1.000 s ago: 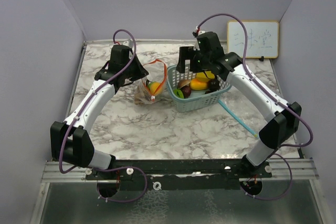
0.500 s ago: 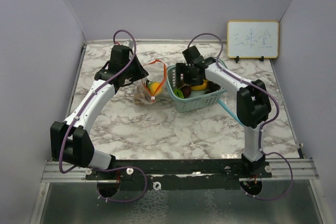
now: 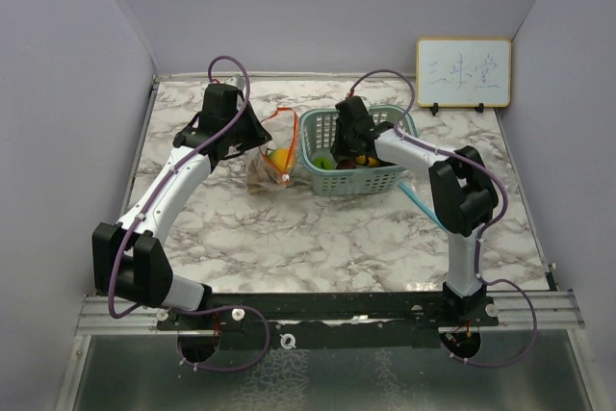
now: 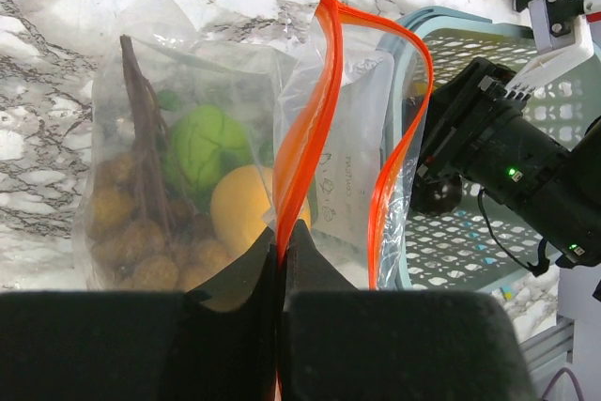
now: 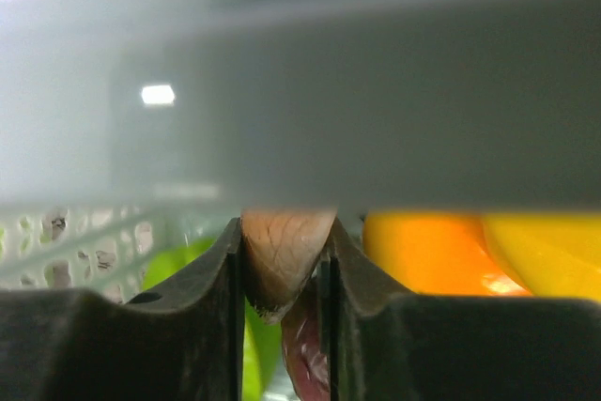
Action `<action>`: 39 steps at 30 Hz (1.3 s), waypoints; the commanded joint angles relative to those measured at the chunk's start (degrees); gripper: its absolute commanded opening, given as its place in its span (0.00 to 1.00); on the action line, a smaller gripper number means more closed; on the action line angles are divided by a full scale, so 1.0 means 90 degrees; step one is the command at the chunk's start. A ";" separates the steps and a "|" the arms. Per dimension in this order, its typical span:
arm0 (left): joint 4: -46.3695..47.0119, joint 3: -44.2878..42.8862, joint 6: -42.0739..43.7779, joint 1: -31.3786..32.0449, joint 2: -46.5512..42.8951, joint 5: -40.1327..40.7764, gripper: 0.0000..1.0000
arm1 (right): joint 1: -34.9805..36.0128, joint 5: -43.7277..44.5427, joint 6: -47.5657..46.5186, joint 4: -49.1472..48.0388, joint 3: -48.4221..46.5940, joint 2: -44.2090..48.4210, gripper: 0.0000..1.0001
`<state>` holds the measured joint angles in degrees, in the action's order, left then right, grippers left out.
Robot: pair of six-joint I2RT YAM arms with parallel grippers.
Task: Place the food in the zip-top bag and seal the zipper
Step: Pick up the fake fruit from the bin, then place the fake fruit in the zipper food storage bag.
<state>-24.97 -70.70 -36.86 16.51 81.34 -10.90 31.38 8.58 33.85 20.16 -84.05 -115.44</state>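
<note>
Centre frame, my right gripper (image 5: 280,274) clamps a sweet potato inside the teal basket (image 3: 358,181). At lower centre, my left gripper (image 4: 282,243) pinches the zip-top bag (image 4: 352,176) by its orange rim, green apple (image 4: 208,146) and mango (image 4: 246,202) inside.

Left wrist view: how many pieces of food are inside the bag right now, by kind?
Inside the zip-top bag, as far as its clear plastic shows:
Brown grape bunch: 1
Green apple: 1
Orange-yellow mango: 1
Total: 3
</note>
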 commanded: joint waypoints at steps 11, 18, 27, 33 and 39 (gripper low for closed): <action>0.0102 -0.0069 0.0038 -0.0018 -0.0052 -0.0026 0.00 | -0.0049 -0.1402 -0.1066 0.0229 0.0381 0.2398 0.03; 0.0254 -0.0023 -0.0078 -0.0024 0.0045 -0.0210 0.00 | 0.0267 -0.3267 -0.1548 0.0198 -0.0685 0.2324 0.03; 0.0222 0.0008 -0.0098 -0.0020 -0.0147 -0.0211 0.00 | 0.0898 -0.3369 -0.0664 -0.0079 -0.1610 0.1160 0.07; 0.0143 0.0111 -0.0085 -0.0019 -0.0330 -0.0172 0.00 | 0.0908 -0.3030 -0.0444 0.0553 -0.2063 0.0637 0.35; 0.0112 0.0103 0.0015 -0.0018 -0.0360 -0.0088 0.00 | 0.0903 -0.2864 -0.0658 0.0728 -0.2117 0.0839 0.79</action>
<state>-24.77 -69.91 -37.36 16.51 79.81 -11.29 39.46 -18.94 28.82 25.08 -100.42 -110.39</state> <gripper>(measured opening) 0.009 0.622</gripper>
